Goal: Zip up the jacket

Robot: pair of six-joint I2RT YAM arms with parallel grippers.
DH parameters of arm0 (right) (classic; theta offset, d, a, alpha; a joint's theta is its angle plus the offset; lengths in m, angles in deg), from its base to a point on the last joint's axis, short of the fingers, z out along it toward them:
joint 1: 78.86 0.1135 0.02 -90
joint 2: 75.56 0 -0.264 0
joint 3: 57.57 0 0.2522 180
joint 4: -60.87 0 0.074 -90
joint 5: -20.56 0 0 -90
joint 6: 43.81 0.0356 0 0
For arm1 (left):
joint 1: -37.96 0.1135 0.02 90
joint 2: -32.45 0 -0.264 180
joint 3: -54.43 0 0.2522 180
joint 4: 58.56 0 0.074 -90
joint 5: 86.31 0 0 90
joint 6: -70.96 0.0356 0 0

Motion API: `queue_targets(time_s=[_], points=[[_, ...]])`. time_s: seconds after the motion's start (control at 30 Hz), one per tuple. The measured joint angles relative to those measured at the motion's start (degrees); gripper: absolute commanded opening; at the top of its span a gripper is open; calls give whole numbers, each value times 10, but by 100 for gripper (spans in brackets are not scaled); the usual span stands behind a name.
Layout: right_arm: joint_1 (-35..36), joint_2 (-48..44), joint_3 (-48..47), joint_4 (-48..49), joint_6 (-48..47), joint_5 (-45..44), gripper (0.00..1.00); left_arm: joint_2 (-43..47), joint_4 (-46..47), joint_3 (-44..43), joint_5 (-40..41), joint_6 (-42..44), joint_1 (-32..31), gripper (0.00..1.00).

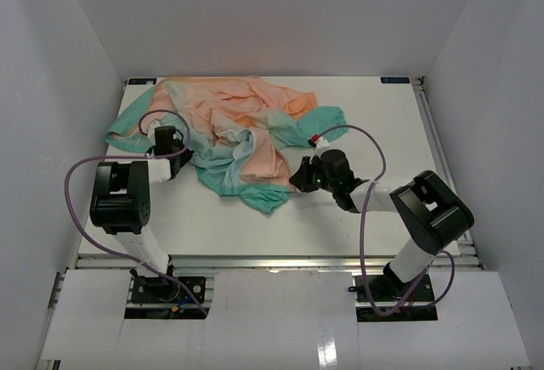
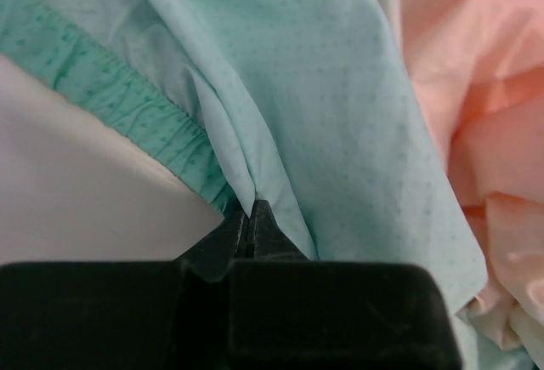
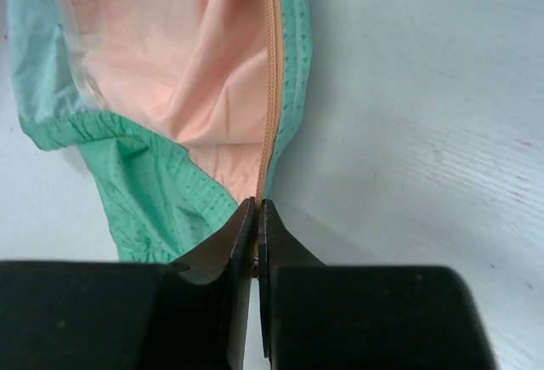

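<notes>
The peach-and-teal jacket (image 1: 238, 128) lies crumpled across the back left of the table. My left gripper (image 1: 164, 139) is at its left side, shut on a fold of pale teal fabric (image 2: 255, 145) beside a gathered green hem (image 2: 127, 106). My right gripper (image 1: 299, 176) is at the jacket's near right corner, shut on the lower end of the orange zipper tape (image 3: 269, 89), where the green hem (image 3: 153, 191) meets the peach lining. No zipper slider shows in any view.
A white table (image 1: 357, 217) with raised rails at the right and near edges. White walls enclose it on three sides. Purple cables loop over both arms. A small red cable plug on my right gripper's wrist shows by the jacket's right edge.
</notes>
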Motion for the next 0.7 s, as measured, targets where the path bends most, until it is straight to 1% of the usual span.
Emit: queue_targets(time_s=[0.17, 0.37, 0.4, 0.43, 0.47, 0.5, 0.53, 0.57, 0.6, 0.7], points=[[-20, -85, 49, 2, -7, -20, 8, 34, -2, 38, -14, -24, -72, 0], [-58, -200, 73, -66, -10, -63, 8, 128, -22, 115, -18, -52, -191, 0], [-62, -216, 73, -80, -11, -75, 8, 143, -25, 122, -15, -55, -213, 6], [-65, -229, 71, -95, -13, -89, 8, 160, -27, 127, -10, -59, -235, 22], [-67, -238, 66, -113, -17, -104, 8, 177, -31, 131, -4, -61, -255, 42], [-69, -243, 60, -130, -20, -116, 8, 193, -34, 133, 3, -63, -273, 57], [-72, -245, 53, -146, -24, -129, 8, 207, -39, 133, 11, -63, -291, 65], [-73, -245, 49, -158, -26, -138, 8, 221, -45, 133, 21, -65, -304, 71], [-74, -246, 46, -169, -27, -146, 8, 234, -52, 133, 31, -67, -314, 75], [-76, -254, 46, -196, -29, -147, 8, 262, -82, 126, 66, -68, -320, 78]])
